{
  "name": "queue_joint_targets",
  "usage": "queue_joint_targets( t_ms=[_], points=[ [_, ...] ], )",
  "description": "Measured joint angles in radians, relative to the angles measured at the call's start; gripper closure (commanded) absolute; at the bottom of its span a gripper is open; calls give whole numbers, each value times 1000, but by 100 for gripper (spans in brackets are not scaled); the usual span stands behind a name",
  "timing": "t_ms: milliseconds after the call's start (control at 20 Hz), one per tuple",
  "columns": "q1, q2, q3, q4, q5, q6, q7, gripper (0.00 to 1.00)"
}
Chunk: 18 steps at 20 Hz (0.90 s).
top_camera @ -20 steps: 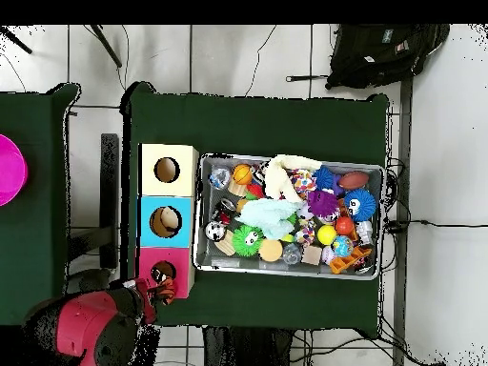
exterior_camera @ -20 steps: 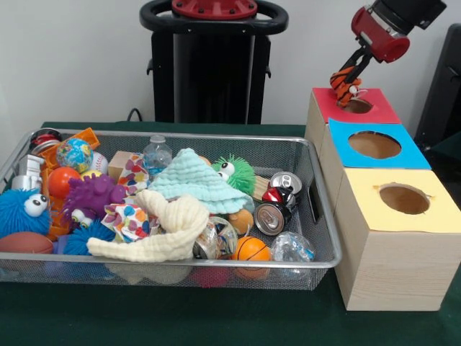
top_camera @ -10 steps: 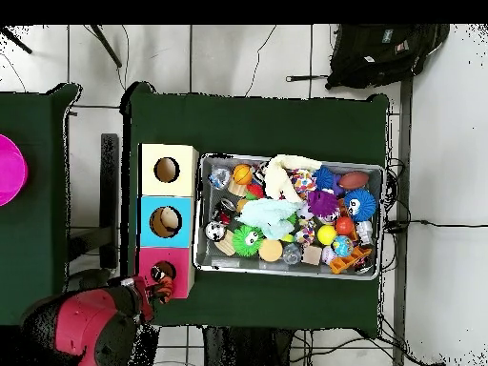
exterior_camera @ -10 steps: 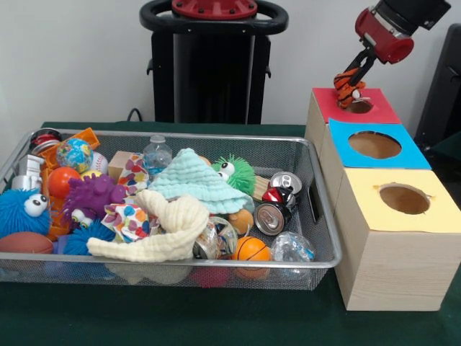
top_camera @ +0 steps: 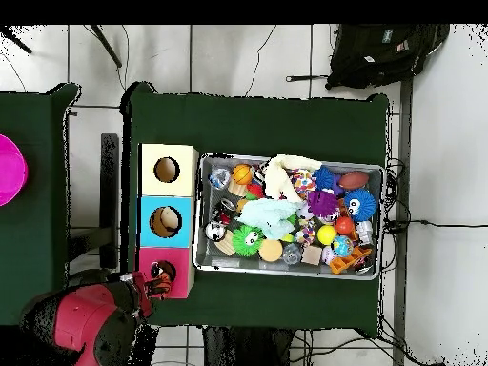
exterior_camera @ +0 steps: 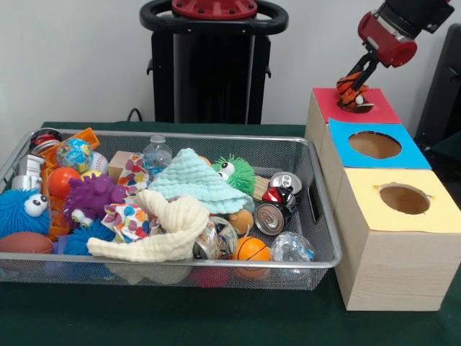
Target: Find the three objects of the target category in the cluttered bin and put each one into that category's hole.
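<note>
End effector (exterior_camera: 353,81) clamped on an orange-and-black striped toy (exterior_camera: 350,88), angled down from the upper right over the red-topped box (exterior_camera: 374,108). Toy held just above that box's hole (exterior_camera: 358,106), partly dipping toward it. Wire bin (exterior_camera: 216,270) of clutter right beside the boxes on the tabletop (exterior_camera: 216,317).

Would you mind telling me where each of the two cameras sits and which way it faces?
Front view: across the table, angled down, facing the wire bin and three boxes; the red arm enters top right, its hand holding an orange striped toy over the red box.
Overhead view: above, looking straight down; the arm shows bottom left.
Both share bin, boxes, hand.
</note>
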Motion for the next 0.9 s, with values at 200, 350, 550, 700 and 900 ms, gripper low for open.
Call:
queue_joint_targets(
  t_ms=[200,350,550,700,900],
  points=[
    [0,13,-2,-14,11,0,0,100],
    [0,27,-2,-29,24,0,4,100],
    [0,48,-2,-46,40,0,15,100],
    [0,67,-2,-58,51,0,29,100],
    [0,85,-2,-73,60,-12,37,100]
  ],
)
